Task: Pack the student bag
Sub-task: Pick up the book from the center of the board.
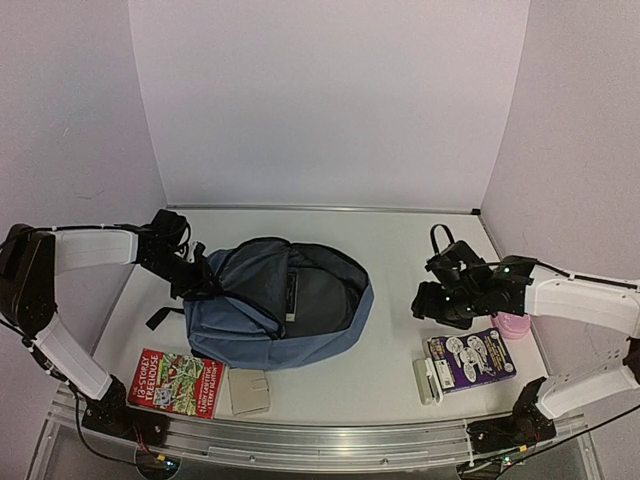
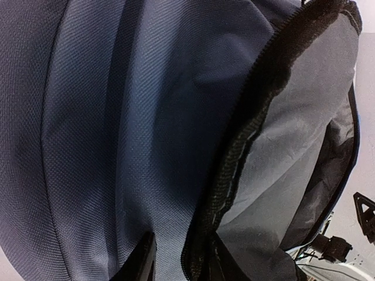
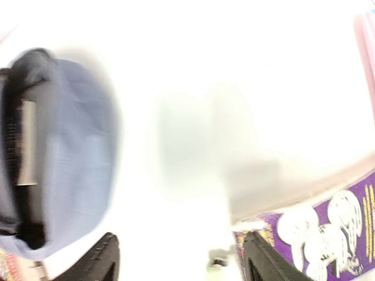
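Pale lilac walls (image 1: 330, 100) on three sides, white worktop (image 1: 400, 250) below. Left of its middle, the student bag (image 1: 278, 300): slate-blue, main zip gaping, grey lining exposed.

Along the near edge, a red book (image 1: 175, 382) toward the left corner and a beige pouch (image 1: 249, 391) just beside it, both close under the bag's near side. Toward the near right corner, a purple book (image 1: 471, 360) with a small white item (image 1: 428, 381) against its left side. Behind that, a pink pencil case (image 1: 514, 325), half hidden by the right arm.

Seen from above only: left gripper (image 1: 205, 282) pressed to the bag's left edge; right gripper (image 1: 432, 300) hanging over bare worktop, apart from the bag, near the purple book's far corner.

Seen from the left wrist only: close on blue cloth and the black zipper band (image 2: 246, 146), lining to its right. One finger (image 2: 140, 260) on the outer cloth, the other lost in the dark by the zipper. Cannot tell whether pinching the rim or loose.

From the right wrist, heavily blurred: fingers (image 3: 102, 257) spread wide over bare white surface, holding nothing, bag at left, purple book at lower right.
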Motion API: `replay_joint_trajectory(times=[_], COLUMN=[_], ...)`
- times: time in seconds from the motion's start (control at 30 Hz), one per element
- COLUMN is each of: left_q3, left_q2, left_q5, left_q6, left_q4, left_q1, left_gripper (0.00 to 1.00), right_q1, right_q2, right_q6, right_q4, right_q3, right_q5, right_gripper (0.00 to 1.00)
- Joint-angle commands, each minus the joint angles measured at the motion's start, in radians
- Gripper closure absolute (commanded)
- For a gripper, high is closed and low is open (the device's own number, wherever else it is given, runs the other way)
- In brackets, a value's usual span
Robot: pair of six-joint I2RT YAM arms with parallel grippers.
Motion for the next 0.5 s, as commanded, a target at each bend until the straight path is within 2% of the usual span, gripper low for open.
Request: replay_joint_trajectory(times=[0.0,0.17,0.37,0.47], left_q3=[0.043,0.043,0.049,0.052], left_q2=[-0.048,-0.105,-0.206,-0.266], left_q5=[-0.057,-0.032,-0.007,-0.007], left_q6=[-0.003,0.006,0.017,0.019], left_q4=[0.016,0.0,-0.029,-0.035], left_q1=[0.005,0.006,0.006,0.006], left_gripper=[0.58,0.37,0.17,0.1], right_q1=[-0.003,-0.003,-0.003,-0.003], right_q2=[0.063,0.171,0.288,0.313], right_q6=[0.08,0.065,0.076,0.085], right_q4=[-0.046,-0.045,-0.056,-0.053], right_q3=[-0.041,-0.021,-0.007,-0.007], right_q5=[0.019,0.04,0.069,0.08], right_gripper=[0.24,0.2,0.18,0.19])
